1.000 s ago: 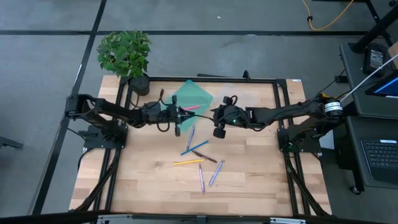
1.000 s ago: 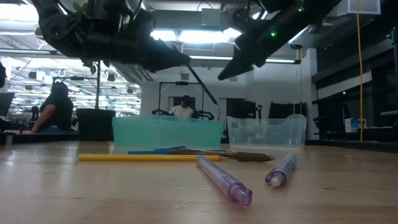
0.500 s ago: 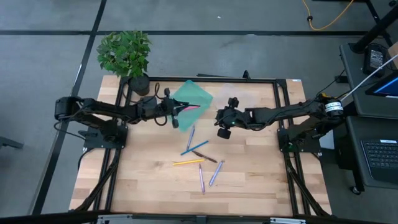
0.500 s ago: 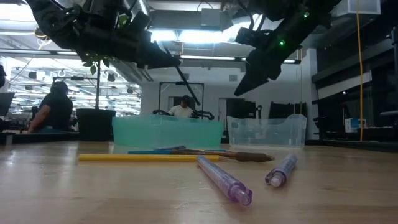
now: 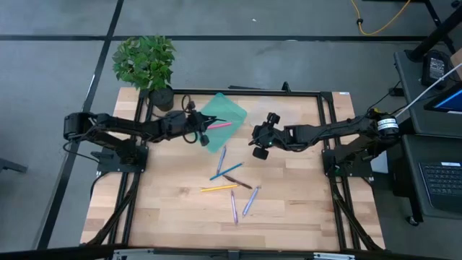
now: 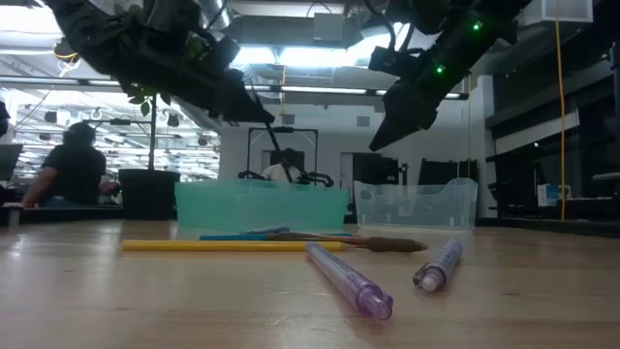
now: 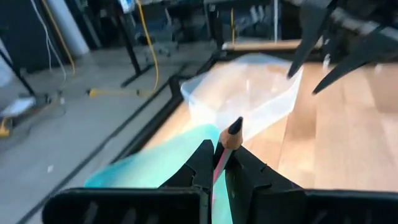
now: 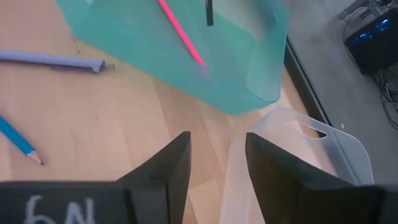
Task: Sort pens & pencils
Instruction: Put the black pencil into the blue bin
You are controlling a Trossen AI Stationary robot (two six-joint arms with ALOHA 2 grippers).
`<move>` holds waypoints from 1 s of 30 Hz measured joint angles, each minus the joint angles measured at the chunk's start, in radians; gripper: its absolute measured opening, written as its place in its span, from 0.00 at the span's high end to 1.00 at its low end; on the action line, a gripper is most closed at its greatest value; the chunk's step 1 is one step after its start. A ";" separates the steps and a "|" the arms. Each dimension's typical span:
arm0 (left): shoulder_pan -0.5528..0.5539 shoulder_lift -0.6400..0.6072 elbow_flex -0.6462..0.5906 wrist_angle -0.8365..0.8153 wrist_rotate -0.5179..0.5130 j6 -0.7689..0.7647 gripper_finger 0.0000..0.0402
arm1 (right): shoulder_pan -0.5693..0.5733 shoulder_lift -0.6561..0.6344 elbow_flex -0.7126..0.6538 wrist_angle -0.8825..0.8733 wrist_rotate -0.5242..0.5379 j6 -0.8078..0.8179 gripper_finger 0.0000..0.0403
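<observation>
My left gripper (image 5: pixel 204 133) is shut on a dark-tipped pencil (image 7: pixel 234 132) and hangs over the near left edge of the teal bin (image 5: pixel 225 112). A pink pencil (image 5: pixel 221 124) lies inside that bin. My right gripper (image 5: pixel 258 149) stands open in the air, right of the teal bin and above the table, with nothing between its fingers (image 8: pixel 168 165). On the wood lie a blue pencil (image 5: pixel 226 171), a yellow one (image 6: pixel 228 245), a dark brown one (image 5: pixel 239 182) and three lavender pens (image 6: pixel 349 281). My left gripper pinches the pencil's shaft (image 7: pixel 222 153) between its two fingers (image 7: pixel 203 163). The sharpened dark tip (image 7: pixel 236 126) sticks out past the fingertips. The fingers come nearly level from the table's left side. The pencil is lifted clear, above the teal bin.
A clear plastic bin (image 6: pixel 417 204) stands right of the teal one at the far side. A potted plant (image 5: pixel 146 63) sits at the far left corner. A black frame rail (image 5: pixel 238 92) runs along the table's far edge. People sit in the room beyond.
My left gripper has moved toward the far edge, over the teal bin, tipping down a little; its pencil has swung down with it. My right gripper has tipped its fingers steeper downward while staying about in place.
</observation>
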 joint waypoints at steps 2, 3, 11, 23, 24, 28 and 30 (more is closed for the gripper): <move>0.016 0.000 0.045 -0.105 0.004 -0.020 0.96 | 0.000 0.000 0.000 0.003 0.000 0.000 0.62; 0.024 0.000 0.069 -0.159 0.008 -0.023 0.96 | 0.000 0.000 0.000 0.003 0.000 0.000 0.62; 0.066 0.003 0.218 -0.448 0.033 -0.019 0.96 | 0.000 0.000 0.000 0.003 0.000 -0.001 0.62; 0.110 0.024 0.258 -0.556 0.117 -0.044 0.96 | 0.000 0.000 0.000 0.003 0.000 -0.003 0.62; 0.110 0.025 0.258 -0.555 0.117 -0.044 0.96 | 0.000 0.000 0.000 0.004 0.000 -0.003 0.62; 0.110 0.030 0.257 -0.554 0.117 -0.044 0.96 | 0.000 0.000 0.000 0.003 0.000 -0.002 0.62; 0.110 0.030 0.257 -0.554 0.117 -0.044 0.96 | 0.000 0.000 0.000 0.003 0.000 -0.003 0.62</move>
